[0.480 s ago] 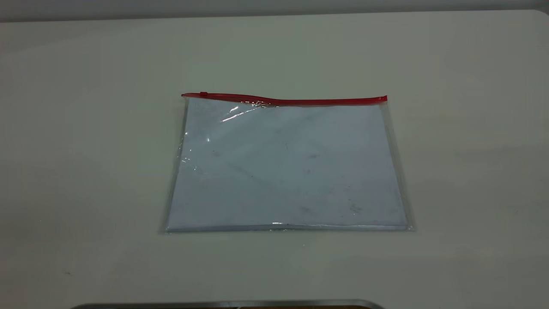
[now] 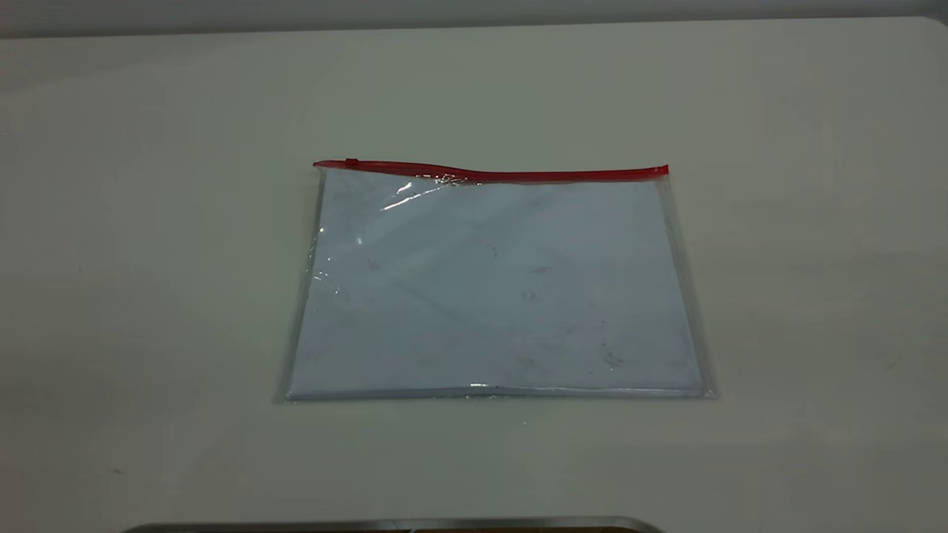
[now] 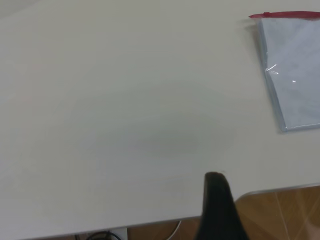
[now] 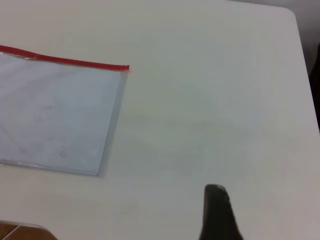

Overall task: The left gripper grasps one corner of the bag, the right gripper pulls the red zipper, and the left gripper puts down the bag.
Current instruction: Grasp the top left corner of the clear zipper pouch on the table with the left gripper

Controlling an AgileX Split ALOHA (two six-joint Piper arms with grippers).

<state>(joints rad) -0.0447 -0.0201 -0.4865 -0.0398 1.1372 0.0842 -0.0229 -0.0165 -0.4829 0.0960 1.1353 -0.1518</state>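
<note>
The bag point(image 2: 492, 285) lies flat on the white table point(image 2: 148, 222), clear plastic with white sheets inside. The red zipper point(image 2: 511, 175) runs along its far edge, with the small slider tab point(image 2: 351, 161) near the left end. Its red corners are at the left point(image 2: 318, 164) and right point(image 2: 664, 170). No gripper shows in the exterior view. In the left wrist view a black part of my left gripper point(image 3: 216, 200) hangs over the table edge, far from the bag point(image 3: 295, 75). In the right wrist view a black part of my right gripper point(image 4: 216, 210) is over bare table, apart from the bag point(image 4: 55, 115).
The table's near edge with a rounded cutout point(image 2: 392, 524) shows at the bottom of the exterior view. Wooden floor point(image 3: 280, 215) lies beyond the table edge in the left wrist view. The table's rounded corner point(image 4: 292, 12) is near the right arm.
</note>
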